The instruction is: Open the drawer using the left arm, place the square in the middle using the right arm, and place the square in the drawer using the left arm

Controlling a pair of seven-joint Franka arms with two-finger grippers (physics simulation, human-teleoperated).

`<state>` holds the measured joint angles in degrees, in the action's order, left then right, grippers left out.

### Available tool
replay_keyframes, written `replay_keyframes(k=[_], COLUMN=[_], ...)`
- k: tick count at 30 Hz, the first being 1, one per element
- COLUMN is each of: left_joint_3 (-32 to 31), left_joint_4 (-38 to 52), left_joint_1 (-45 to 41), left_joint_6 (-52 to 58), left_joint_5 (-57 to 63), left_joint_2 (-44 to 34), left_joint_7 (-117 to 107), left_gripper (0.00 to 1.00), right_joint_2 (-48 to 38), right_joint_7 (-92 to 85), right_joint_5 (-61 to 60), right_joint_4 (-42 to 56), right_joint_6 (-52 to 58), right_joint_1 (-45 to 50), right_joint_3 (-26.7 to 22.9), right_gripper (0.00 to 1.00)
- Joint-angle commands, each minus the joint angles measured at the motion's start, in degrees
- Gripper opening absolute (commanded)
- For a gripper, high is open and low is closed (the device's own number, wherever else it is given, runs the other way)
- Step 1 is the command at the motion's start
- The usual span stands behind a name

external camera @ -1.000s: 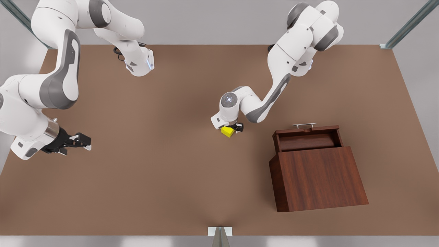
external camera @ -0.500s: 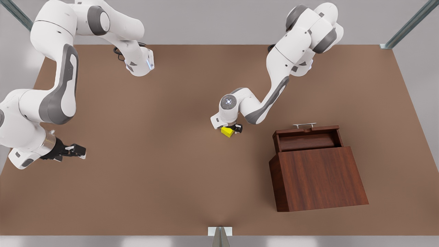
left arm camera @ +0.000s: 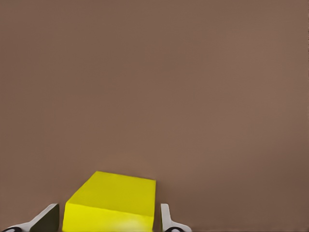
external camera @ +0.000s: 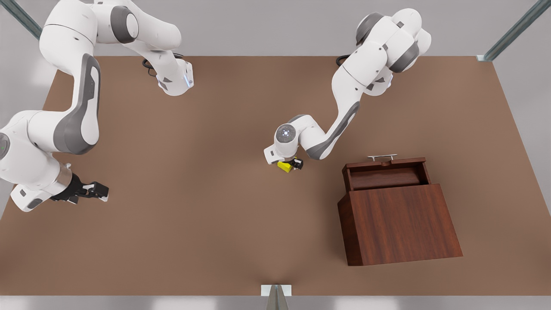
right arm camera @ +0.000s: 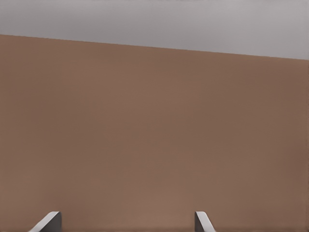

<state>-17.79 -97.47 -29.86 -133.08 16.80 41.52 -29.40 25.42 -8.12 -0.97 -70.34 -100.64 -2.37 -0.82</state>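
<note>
Overhead, front view: left gripper straddles the square on the counter, well apart from the drawer, which stands pulled out. Right gripper waits far beyond the square.

Left wrist view: fingers flank the square, small gaps visible.

Right wrist view: fingers spread.

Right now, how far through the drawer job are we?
The drawer already stands pulled out of the wooden box, and the square sits mid-table. In hand: the left gripper is down at the square, a finger on either side, not visibly clamped. Left: lift it and set it in the drawer. The right gripper waits open near the table's edge.
</note>
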Motion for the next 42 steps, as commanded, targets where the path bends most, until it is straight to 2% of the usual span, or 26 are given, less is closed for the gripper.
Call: replay_keyframes(k=[1,6,8,14,15,17,24,31,39,42], left_joint_3=[0.0,0.0,0.0,0.0,0.0,0.0,-0.2,-0.3,-0.6,-0.8], left_joint_4=[0.0,-0.1,-0.3,-0.4,-0.3,-0.4,-0.3,-0.2,-3.0,-2.8], left_joint_1=[0.0,0.0,0.0,-0.2,-0.3,-0.3,-0.3,0.5,13.1,18.0], left_joint_6=[0.0,0.2,0.2,0.9,1.0,1.2,2.7,12.6,23.7,25.1], left_joint_5=[0.0,0.0,0.0,0.0,0.0,0.0,0.0,-2.0,-7.4,-8.7], left_joint_2=[0.0,0.0,0.0,0.0,0.0,0.0,-0.8,-8.7,-26.1,-28.8], left_joint_7=[4.0,4.2,4.2,4.2,4.1,4.1,3.4,2.5,3.5,3.7], left_gripper=[0.90,0.76,0.76,0.76,0.70,0.68,0.68,0.68,0.68,0.68], right_joint_2=[0.0,0.2,0.5,0.3,0.2,0.2,0.0,0.5,1.1,1.2], right_joint_7=[1.8,0.7,-1.5,-1.9,-2.0,-2.1,-5.1,-4.9,-4.1,-4.1], right_joint_5=[0.5,0.8,4.1,0.4,0.4,0.5,3.1,9.9,7.7,7.9], right_joint_4=[0.0,-0.4,-0.4,-0.5,-0.5,-0.5,-0.8,-0.9,-1.8,-2.0], right_joint_6=[-0.2,-0.2,-0.3,-0.9,-0.9,-0.9,-1.7,-4.5,-6.9,-6.9], right_joint_1=[0.0,0.0,1.4,0.2,0.2,0.3,0.8,1.7,0.3,0.3], right_joint_3=[0.0,0.0,-0.1,-0.2,-0.2,-0.2,-0.3,-0.2,-0.5,-0.5], right_gripper=[1.00,1.00,1.00,1.00,1.00,1.00,1.00,1.00,1.00,1.00])
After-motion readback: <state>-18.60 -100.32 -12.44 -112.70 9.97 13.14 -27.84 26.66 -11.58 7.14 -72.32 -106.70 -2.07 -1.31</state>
